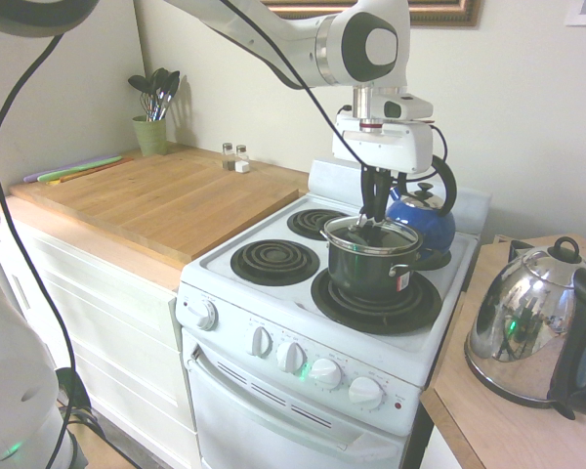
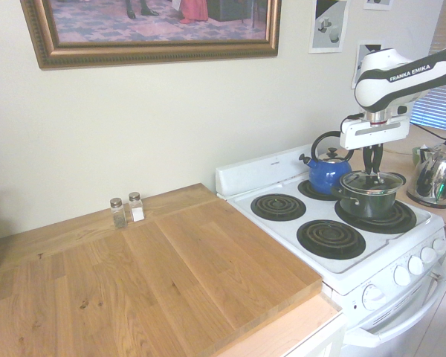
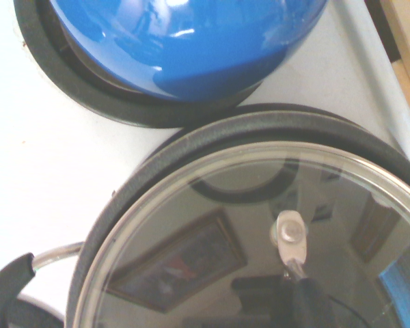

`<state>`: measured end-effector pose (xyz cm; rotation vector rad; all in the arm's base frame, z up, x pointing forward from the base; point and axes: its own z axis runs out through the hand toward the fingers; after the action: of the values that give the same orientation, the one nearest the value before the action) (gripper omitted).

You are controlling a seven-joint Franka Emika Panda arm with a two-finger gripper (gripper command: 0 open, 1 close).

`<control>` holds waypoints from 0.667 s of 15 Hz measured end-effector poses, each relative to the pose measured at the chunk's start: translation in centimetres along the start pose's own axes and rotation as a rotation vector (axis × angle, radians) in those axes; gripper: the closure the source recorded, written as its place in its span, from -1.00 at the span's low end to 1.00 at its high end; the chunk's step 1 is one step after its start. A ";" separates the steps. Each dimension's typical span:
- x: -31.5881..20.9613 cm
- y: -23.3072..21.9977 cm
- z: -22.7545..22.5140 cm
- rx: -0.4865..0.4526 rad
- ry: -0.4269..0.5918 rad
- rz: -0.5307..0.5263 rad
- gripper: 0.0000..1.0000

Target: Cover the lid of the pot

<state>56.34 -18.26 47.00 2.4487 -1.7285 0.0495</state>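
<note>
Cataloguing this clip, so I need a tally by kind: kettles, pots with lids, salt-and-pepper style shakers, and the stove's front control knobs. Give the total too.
Kettles: 2 (blue, chrome)
Lidded pots: 1 (dark pot under glass lid)
Shakers: 2 (by the wall)
Front control knobs: 5
Total: 10

Two kettles (image 1: pixel 420 220) are sharing a kitchen with four stove burners (image 1: pixel 274 262), two shakers (image 1: pixel 229 156) and one pot (image 1: pixel 364 272).

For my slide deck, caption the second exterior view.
Robot hand above the glass lid on a dark pot, beside a blue kettle.
</note>
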 end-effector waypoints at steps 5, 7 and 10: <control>0.0 -0.2 -0.2 0.019 0.008 0.000 1.00; 0.0 -0.3 -0.2 0.020 0.008 0.000 1.00; 0.1 -0.4 -0.3 0.029 0.014 0.000 1.00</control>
<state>56.73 -18.19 47.23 2.4625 -1.7344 0.0916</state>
